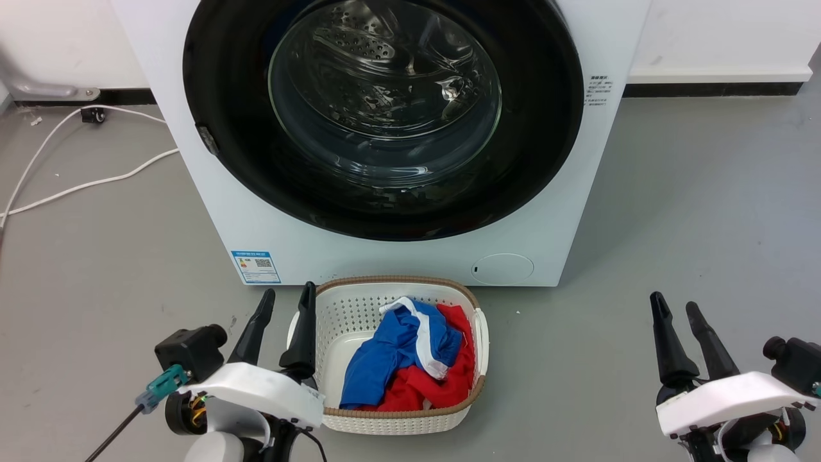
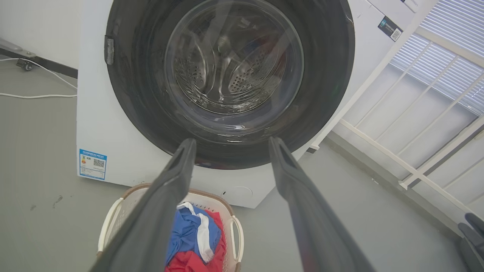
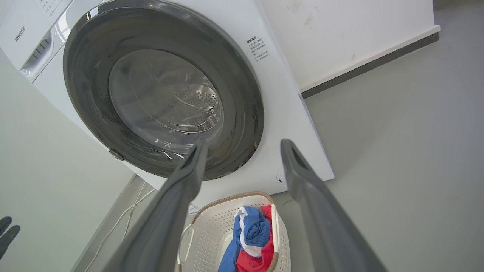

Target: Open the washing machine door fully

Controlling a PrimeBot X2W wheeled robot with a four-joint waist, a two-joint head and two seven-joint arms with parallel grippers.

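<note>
The washing machine door (image 1: 383, 109), that big round glossy black disc with the bulging clear glass window, sits shut flush in the front of the boxy white washing machine (image 1: 359, 256). So 0 progress imo: nothing touches it and the whole swing open is left to do. The left gripper (image 1: 288, 290) and right gripper (image 1: 673, 301) hang low over the grey floor, fingers spread, holding nothing, well apart from the door. Writing: "Hisense" logo (image 3: 19, 34) near the front's top edge. The blue QR sticker (image 1: 256, 266) at its lower left corner and the small print (image 1: 600, 90) beside the door are too tiny to read.
</note>
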